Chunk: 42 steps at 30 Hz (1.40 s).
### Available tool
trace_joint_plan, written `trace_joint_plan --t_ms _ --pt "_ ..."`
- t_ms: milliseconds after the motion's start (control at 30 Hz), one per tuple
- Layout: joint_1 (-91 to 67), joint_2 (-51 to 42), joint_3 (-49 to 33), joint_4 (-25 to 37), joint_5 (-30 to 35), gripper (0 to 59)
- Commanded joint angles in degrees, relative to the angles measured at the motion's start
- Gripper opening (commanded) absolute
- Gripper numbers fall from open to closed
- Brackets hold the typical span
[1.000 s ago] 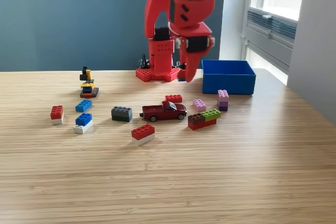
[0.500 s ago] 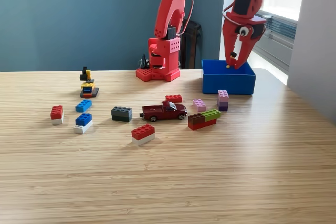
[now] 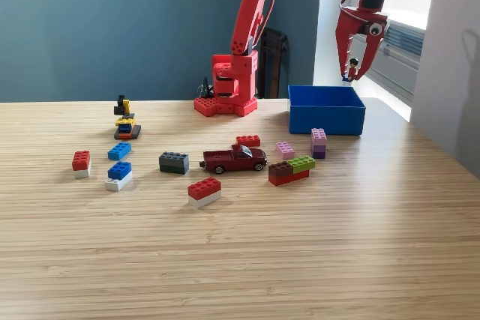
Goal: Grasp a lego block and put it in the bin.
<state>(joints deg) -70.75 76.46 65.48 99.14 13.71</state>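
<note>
The blue bin [image 3: 326, 119] stands at the back right of the table in the exterior view. My red gripper [image 3: 354, 73] hangs above the bin's far right corner, well clear of its rim. Its jaws are nearly shut, with a small item held at their tips. Lego blocks lie on the wood in front of the bin and to its front left: a red-and-white block [image 3: 204, 191], a grey one [image 3: 173, 162], a pink one [image 3: 284, 149], a purple stack [image 3: 319, 142] and a brown, green and red stack [image 3: 292, 169]. What lies inside the bin is hidden by its wall.
A dark red toy car [image 3: 235, 159] sits among the blocks. Blue blocks [image 3: 118, 151] and a red-and-white one [image 3: 81, 162] lie at the left, with a yellow-and-black build [image 3: 125, 119] behind them. The arm's base [image 3: 227, 84] stands at the back centre.
The arm unfolded from beside its base and swung right to the bin. The gripper was over the bin half a second ago and has since risen and moved further right.
</note>
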Motion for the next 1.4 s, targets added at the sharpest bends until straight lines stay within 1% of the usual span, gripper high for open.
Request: trace_joint_plan --t_ms 33,100,200,267,333,400,533,567,600,767,900,1133,1267,1400 --pt "-0.53 1.14 -2.99 2.81 -2.02 23.4" --pt "-0.53 1.14 -2.9 2.81 -1.85 25.8" --pt "-0.44 1.14 -2.37 2.81 -1.76 27.0" --pt "-0.44 1.14 -2.29 2.81 -1.67 26.4" --pt "-0.35 1.14 -2.46 2.81 -1.58 24.3" --pt "-0.18 1.49 -2.81 2.72 -1.32 20.1" --pt "2.55 1.14 -3.16 2.46 -1.49 4.7" --pt "3.69 1.14 -3.25 2.37 -1.23 1.4" --pt "4.92 1.05 -3.25 2.2 -0.97 0.1" --pt "13.36 1.58 -3.25 1.85 0.18 0.1" --pt "23.03 1.58 -3.25 1.85 -0.53 0.1" --pt "42.89 1.67 -3.87 1.85 -5.36 0.1" --pt "53.44 1.67 -6.06 1.76 -8.7 0.1" --pt "60.64 1.67 -7.82 1.32 -11.95 0.1"
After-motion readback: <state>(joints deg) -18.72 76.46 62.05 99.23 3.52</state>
